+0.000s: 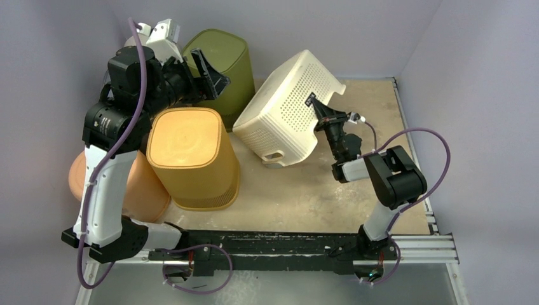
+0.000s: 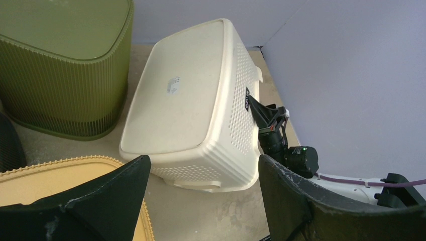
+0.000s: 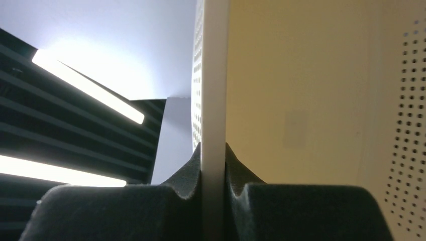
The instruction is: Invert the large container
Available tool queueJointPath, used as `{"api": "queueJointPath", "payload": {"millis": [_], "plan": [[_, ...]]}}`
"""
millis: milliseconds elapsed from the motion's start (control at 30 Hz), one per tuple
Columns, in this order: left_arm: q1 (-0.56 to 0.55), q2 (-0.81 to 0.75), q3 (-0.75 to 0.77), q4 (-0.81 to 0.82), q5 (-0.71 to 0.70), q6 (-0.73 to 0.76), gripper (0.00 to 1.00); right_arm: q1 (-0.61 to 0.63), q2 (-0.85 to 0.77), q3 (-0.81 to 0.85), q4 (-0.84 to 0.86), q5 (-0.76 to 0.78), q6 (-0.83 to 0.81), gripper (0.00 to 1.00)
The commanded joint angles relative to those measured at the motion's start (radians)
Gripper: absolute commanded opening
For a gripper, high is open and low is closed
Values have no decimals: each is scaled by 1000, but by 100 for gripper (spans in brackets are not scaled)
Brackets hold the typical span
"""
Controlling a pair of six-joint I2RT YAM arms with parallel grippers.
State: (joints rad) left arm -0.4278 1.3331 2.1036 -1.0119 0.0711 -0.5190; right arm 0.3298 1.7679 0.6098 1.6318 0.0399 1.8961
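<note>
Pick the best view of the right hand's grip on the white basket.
Right wrist: the right hand clamps the rim of the white basket, close up. Top external shows it small; left wrist, side-on, distant.

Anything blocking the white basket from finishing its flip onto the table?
Nothing visible. The right gripper clamps the rim of the white basket; the table by its open side shows only that arm. The olive bin and yellow bin stand apart on its left.
</note>
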Motion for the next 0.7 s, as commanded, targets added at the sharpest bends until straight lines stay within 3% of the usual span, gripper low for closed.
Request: {"api": "queueJointPath", "payload": {"millis": [0,167,233,333,667], "plan": [[-5,6,20,38,7,19,76,-74,-52,-103,415,-27,23,6],[-4,15,-1,47,12,19,76,-193,-89,-205,415,-84,23,36],[-4,19,-6,48,13,18,76,-228,-91,-234,415,-108,22,42],[-4,24,-17,54,15,18,76,-263,-79,-263,414,-135,16,47],[-4,39,-51,53,21,15,76,-358,19,-283,415,-234,-40,50]]}}
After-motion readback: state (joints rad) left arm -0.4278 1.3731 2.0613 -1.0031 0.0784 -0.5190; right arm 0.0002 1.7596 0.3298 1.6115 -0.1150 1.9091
